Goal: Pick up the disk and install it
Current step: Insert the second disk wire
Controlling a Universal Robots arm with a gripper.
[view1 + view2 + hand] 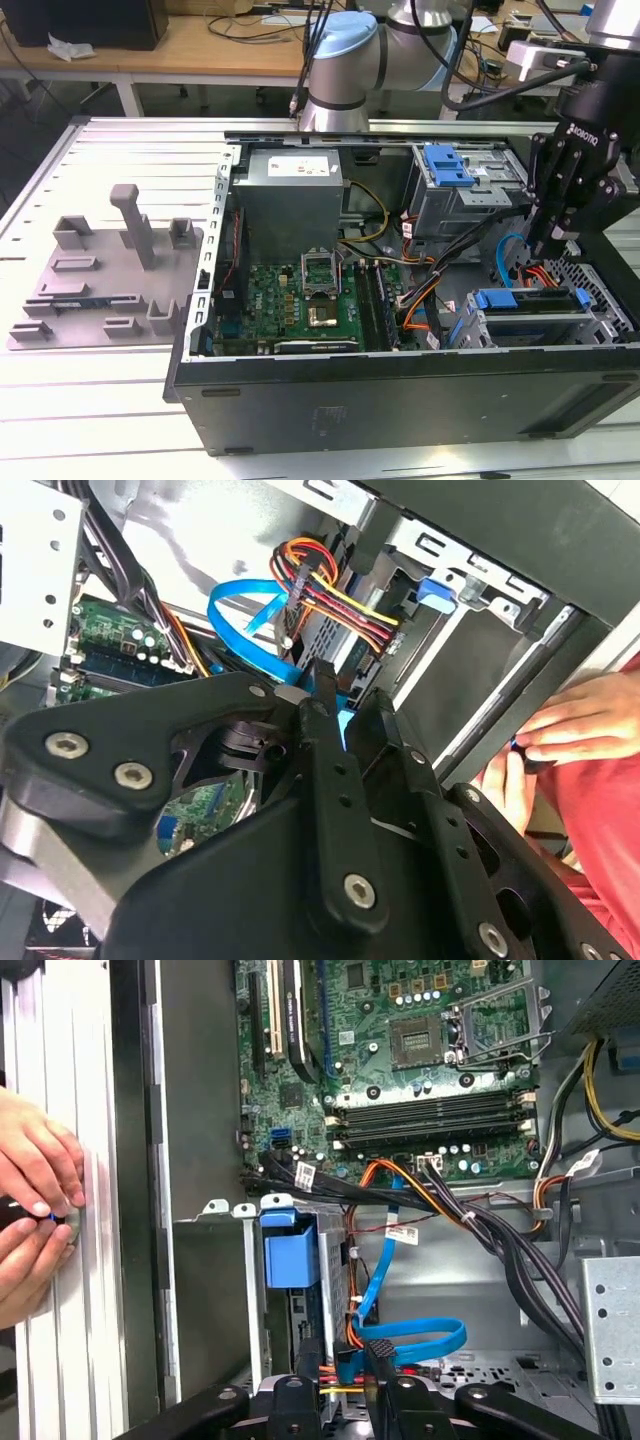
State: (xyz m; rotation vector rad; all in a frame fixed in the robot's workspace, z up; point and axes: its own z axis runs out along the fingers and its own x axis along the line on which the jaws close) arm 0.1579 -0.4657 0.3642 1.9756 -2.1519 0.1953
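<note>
An open computer case (pixel 400 400) lies on the worktop (pixel 100 400). A tray (pixel 100 280) sits beside it, toward the exterior view's left. The gripper (pixel 560 235) hangs over the case's opposite end.

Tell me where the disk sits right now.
The disk sits in the drive cage at the exterior view's right, inside the open computer case, below the gripper.

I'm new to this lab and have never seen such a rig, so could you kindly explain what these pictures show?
One robot arm works on an open computer case lying on a slotted metal table. The exterior view looks from off the arm; both wrist views ride on it, looking into the case. The black gripper hangs over the drive cage at the exterior view's right, where a silver disk with blue rails appears to sit already. A grey tray with upright posts lies beside the case. In the first wrist view, a person's hands pinch something small at the table's edge.
</note>
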